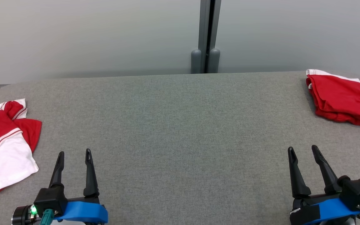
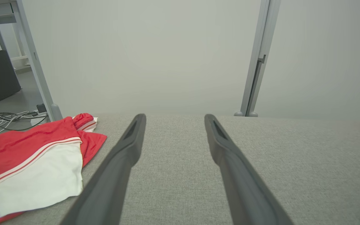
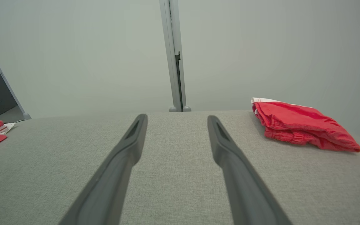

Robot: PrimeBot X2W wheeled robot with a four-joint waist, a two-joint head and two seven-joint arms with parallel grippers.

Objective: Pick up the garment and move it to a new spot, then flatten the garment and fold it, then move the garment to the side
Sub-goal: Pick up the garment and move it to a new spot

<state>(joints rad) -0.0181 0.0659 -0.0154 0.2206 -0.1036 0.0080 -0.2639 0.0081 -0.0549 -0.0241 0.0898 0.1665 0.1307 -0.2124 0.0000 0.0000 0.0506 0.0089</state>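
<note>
Left pincer [image 1: 74,152], right pincer [image 1: 302,147]: spread, empty. Crumpled red-and-white cloth garment [image 1: 5,147], left end of grey fabric-covered table [image 1: 180,125]: probably light, limp; best pinched at near white edge.

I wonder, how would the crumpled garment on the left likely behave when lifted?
The garment lies in soft folds, so it will probably droop limply from a pinch. It looks thin, so likely light. It lies by the table edge, so a push might slide it off.

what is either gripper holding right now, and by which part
Nothing is held. The left gripper and right gripper are open over the bare table, apart from the crumpled garment and the folded garment.
</note>
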